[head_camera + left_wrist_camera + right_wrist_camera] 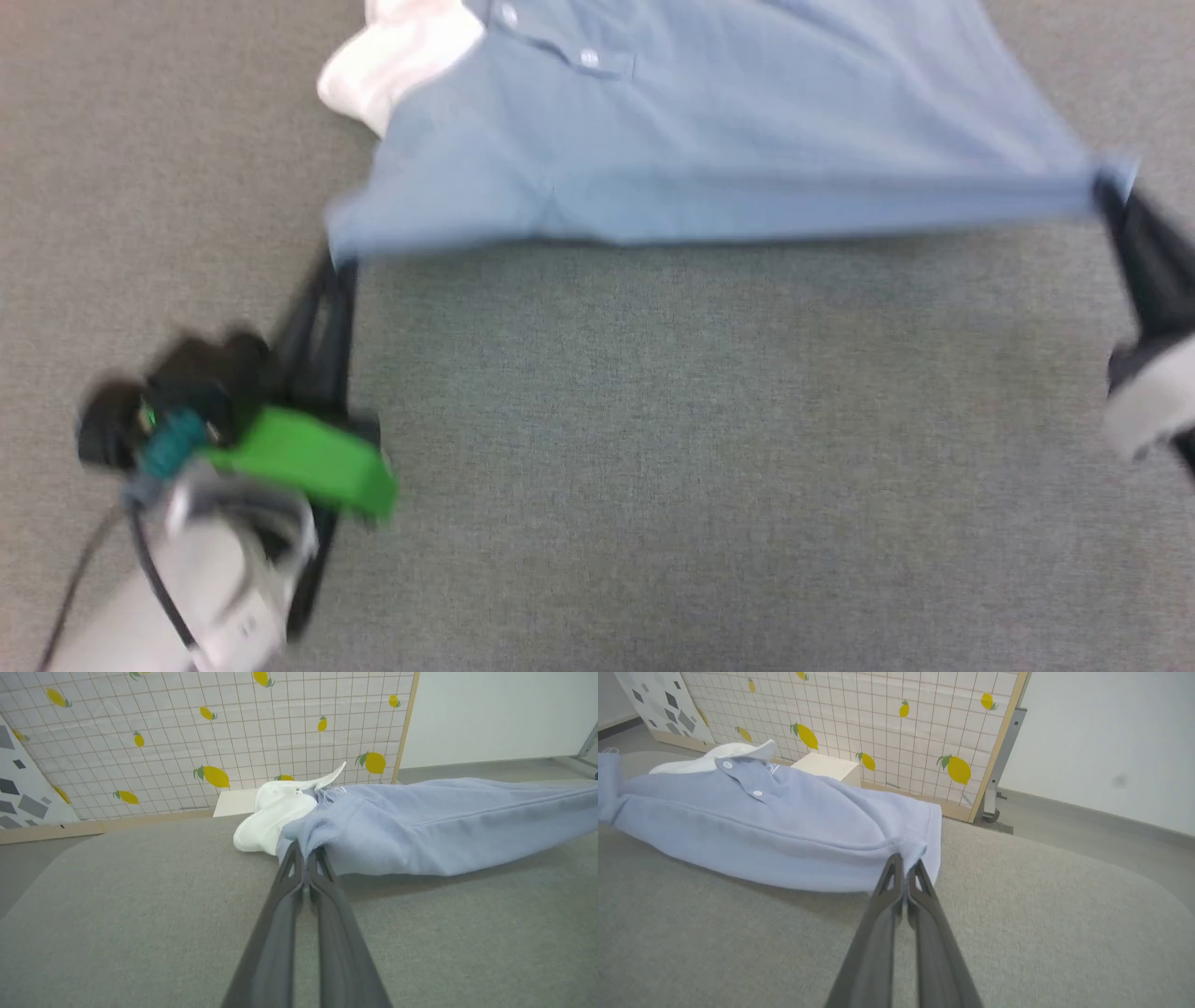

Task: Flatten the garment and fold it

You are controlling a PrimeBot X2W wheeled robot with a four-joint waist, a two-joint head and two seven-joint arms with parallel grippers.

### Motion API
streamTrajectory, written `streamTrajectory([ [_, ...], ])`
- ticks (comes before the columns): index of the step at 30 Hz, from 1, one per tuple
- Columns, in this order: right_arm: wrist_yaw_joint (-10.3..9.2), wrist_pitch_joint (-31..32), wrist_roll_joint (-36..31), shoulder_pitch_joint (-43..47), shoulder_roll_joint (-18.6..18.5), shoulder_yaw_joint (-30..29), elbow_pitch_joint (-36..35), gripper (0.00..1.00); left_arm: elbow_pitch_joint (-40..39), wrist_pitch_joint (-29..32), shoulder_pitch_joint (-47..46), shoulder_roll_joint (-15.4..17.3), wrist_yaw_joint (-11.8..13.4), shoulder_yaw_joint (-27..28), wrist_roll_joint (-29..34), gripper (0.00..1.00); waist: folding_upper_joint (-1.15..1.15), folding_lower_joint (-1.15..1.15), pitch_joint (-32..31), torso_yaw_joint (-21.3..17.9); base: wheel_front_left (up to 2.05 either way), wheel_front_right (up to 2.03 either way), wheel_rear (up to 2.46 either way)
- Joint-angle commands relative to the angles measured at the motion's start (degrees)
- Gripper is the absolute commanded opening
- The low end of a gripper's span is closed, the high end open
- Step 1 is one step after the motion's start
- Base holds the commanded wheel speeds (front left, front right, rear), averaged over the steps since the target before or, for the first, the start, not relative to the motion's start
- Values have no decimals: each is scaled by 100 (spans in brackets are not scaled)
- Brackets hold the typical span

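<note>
- Our left gripper point(338, 259) and right gripper point(1107, 191), clamped shut, pinch near corners of the light blue knit shirt point(709, 140).
- Its edge stretches taut over the grey table point(653, 448); we judge flattening underway, folding undone.

We can read no text, number, label or brand anywhere. The garment point(784, 807) carries a small white script mark point(771, 768) on its chest, just beside the buttons. In the right wrist view it is too small and faint for us to make out a single letter.
</note>
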Motion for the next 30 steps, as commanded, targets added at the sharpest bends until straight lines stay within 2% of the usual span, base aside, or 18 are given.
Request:
streamTrajectory([
  [1, -9, 14, -26, 364, 218, -171, -100, 0, 28, 77, 353, 96, 65, -103, -24, 0, 0, 0, -238, -15, 0, 0, 0],
  [8, -9, 123, -136, 1666, 708, -555, -100, 0, 212, 667, 1249, 137, -28, -627, -435, 0, 0, 0, -562, 77, 0, 0, 0],
  [11, -9, 218, -213, 2206, 881, -759, 8, 0, 333, 1171, 1537, 237, -125, -853, -716, 0, 0, 0, -725, 118, 0, 0, 0],
  [16, -9, 390, -265, 2805, 1069, -931, 101, 0, 425, 1835, 1924, 345, -134, -1035, -1188, 0, 0, 0, -957, 141, 0, 0, 0],
  [23, -9, 1189, 43, 3522, 1110, -854, 27, 0, 183, 2675, 2386, 646, 3, -1140, -1769, 0, 0, 0, -1219, 118, 0, 0, 0],
  [30, -9, 2332, 461, 4332, 1029, -827, -203, 0, -172, 3134, 2828, 960, 213, -1126, -2186, 0, 0, 0, -1427, 91, 0, 0, 0],
])
